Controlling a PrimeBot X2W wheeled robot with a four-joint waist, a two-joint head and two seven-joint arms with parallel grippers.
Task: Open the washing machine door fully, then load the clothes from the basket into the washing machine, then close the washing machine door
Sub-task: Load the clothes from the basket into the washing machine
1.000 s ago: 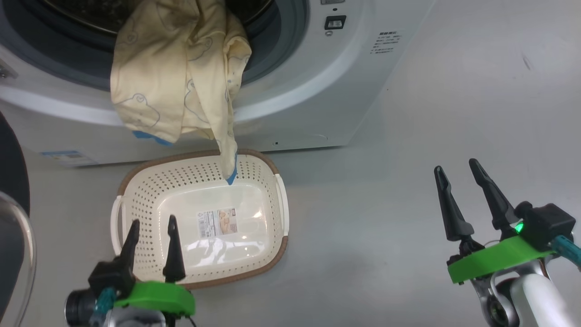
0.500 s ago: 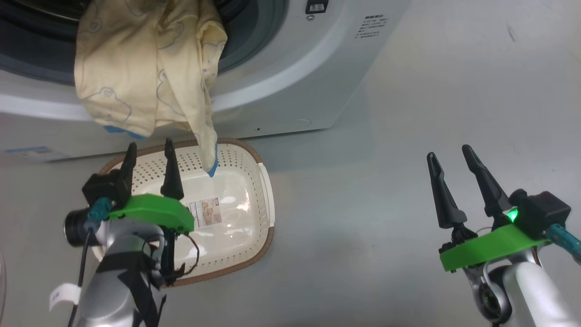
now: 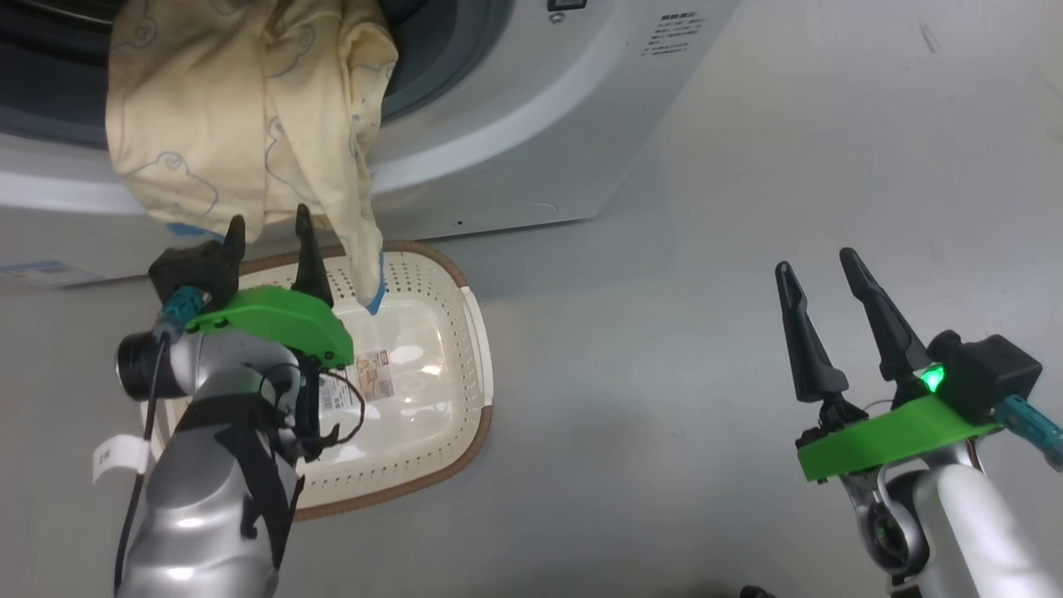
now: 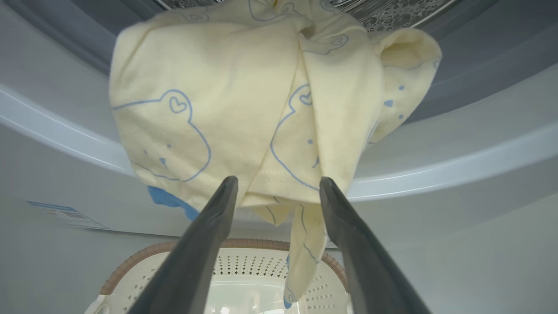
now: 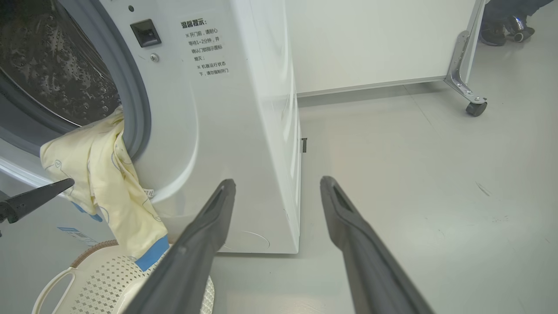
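Note:
The washing machine (image 3: 531, 124) stands open at the top left; its door is out of view. The cream-yellow clothes (image 3: 241, 124) hang half out of the drum over the grey seal, and a blue-cuffed sleeve dangles into the basket (image 3: 465, 332) on the floor below. The basket holds just a paper label. My left gripper (image 3: 269, 216) is open over the basket's far rim, fingertips just below the hanging clothes (image 4: 244, 113) and holding nothing. My right gripper (image 3: 814, 261) is open and empty over bare floor to the right. Its wrist view shows the washing machine (image 5: 244, 109) and the clothes (image 5: 104, 183).
Grey floor stretches to the right of the machine. A white panel on a castered metal leg (image 5: 475, 107) stands behind it, and a person's feet (image 5: 501, 30) show at the far back right. A blue sticker (image 3: 37, 270) sits low on the machine's front.
The head camera has shifted. My left gripper has moved forward from the basket's near edge to its far rim, under the hanging clothes. The right arm has hardly moved.

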